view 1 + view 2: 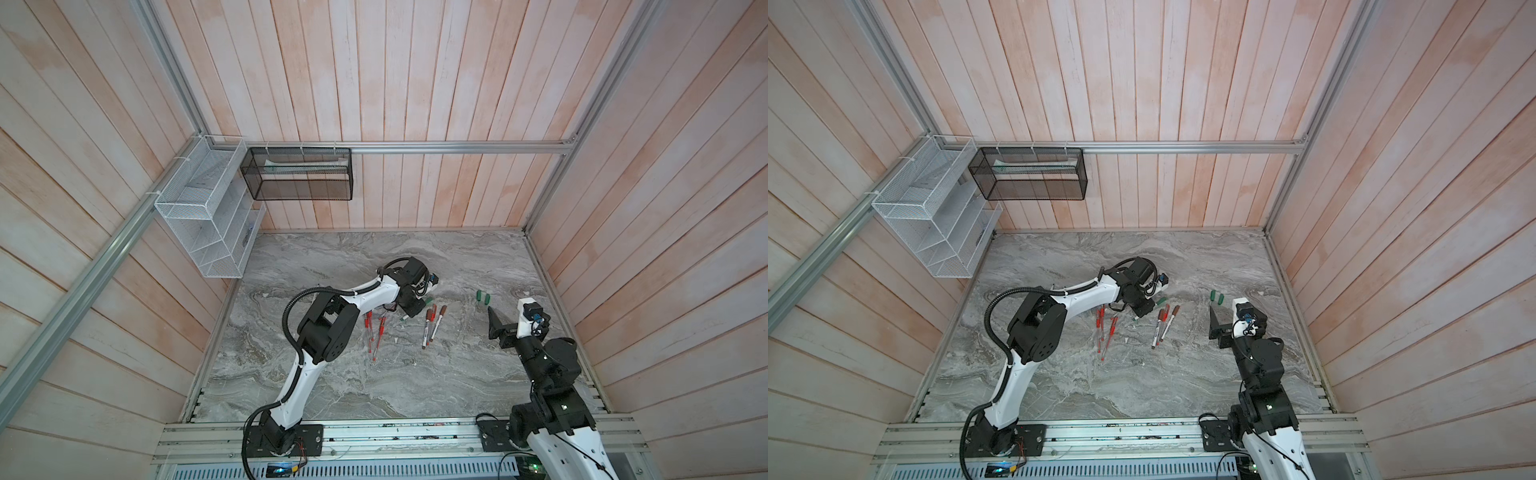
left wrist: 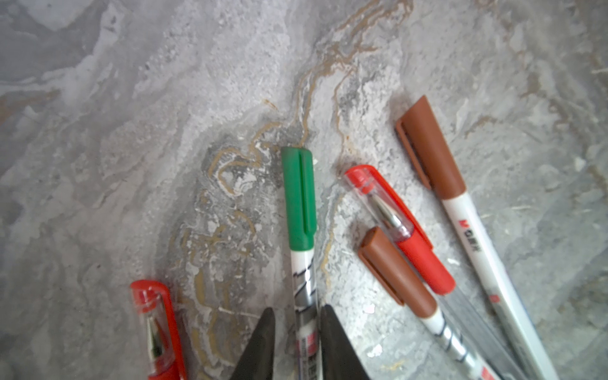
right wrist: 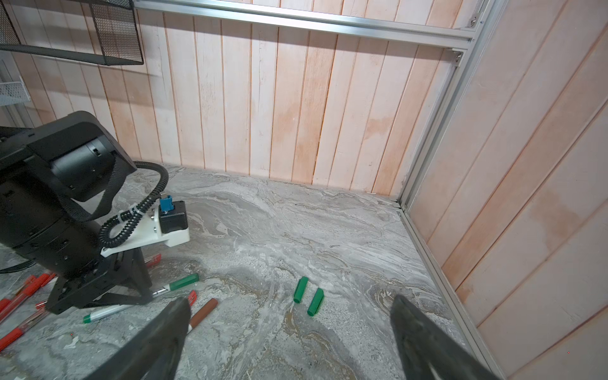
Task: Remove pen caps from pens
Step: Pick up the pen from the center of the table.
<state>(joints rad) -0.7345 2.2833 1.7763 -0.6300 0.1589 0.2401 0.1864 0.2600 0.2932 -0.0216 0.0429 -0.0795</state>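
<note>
Near the surface's point(image 1: 374, 386) right edge, the right gripper point(image 3: 289, 300) hangs wide and empty. Mid-surface, the left gripper point(image 2: 297, 310) straddles the marker point(image 2: 304, 279); whether it pinches, I cannot tell. Likely light, stiff, slick: clamp the barrel, pull the cap point(image 2: 298, 197).

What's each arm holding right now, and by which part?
Left gripper: jaws bracket the green-capped marker on its white barrel, below the cap; firm grip cannot be told. Right gripper: open, holding nothing.

White wire rack point(image 1: 199, 216) hangs beside black mesh basket point(image 1: 299, 183).
</note>
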